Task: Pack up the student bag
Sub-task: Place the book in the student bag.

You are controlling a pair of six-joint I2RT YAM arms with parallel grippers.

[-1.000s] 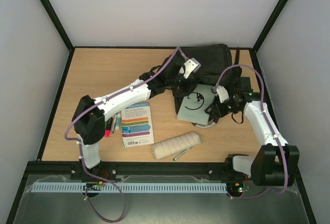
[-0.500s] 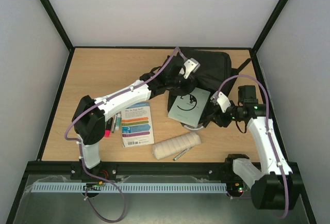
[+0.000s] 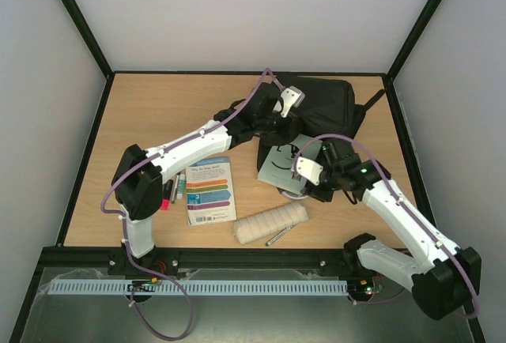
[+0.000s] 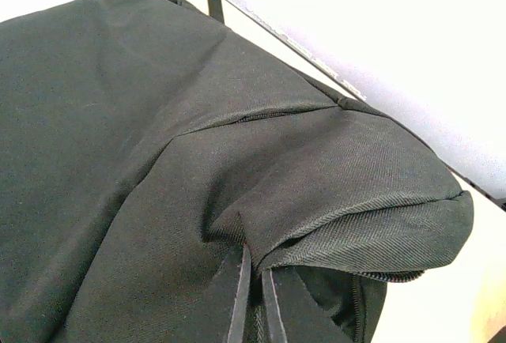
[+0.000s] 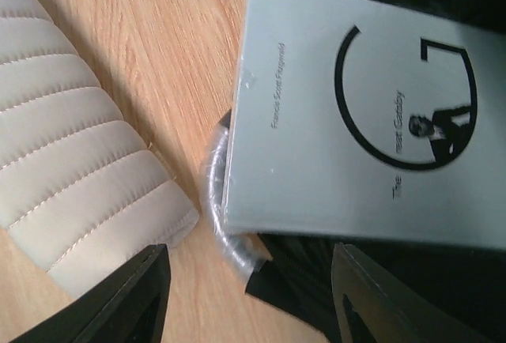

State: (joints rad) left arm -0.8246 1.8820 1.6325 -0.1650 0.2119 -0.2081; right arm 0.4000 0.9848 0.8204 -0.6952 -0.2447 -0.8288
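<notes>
Back of the worktop (image 3: pixel 142 122), right of centre: the black bag (image 3: pixel 328 104) lies flat against the back edge, with one strap trailing toward the right rail.
Left tool (image 4: pixel 251 299): it sits at the bag's near-left part. Its two thin fingers are close together, with a fold of the bag's cloth pinched between them.
Right tool (image 5: pixel 253 303): its fingers are wide apart and hold nothing, low over the worktop.
Great Gatsby book (image 5: pixel 356 122): it lies grey cover up, just ahead of the gap in the right tool and touching neither finger. One edge rests on the bag's clear-sheathed handle, and its far part rests on the bag's black cloth.
Cream quilted pouch (image 5: pixel 71 161): it lies near the right tool, on the near-left side of the book and apart from it.
Near left: a booklet (image 3: pixel 211 190) with coloured bands, with markers (image 3: pixel 172 191) just beside it. One pen (image 3: pixel 278 236) lies just beside the pouch's end.
Hidden:
- The left tool's own wrist covers its tips from above.
- The bag's handle is partly under the book.
- The book's far edge is out of frame in the right wrist view.
- Zip teeth show under the fold of the bag, but I cannot tell whether its mouth is open.
</notes>
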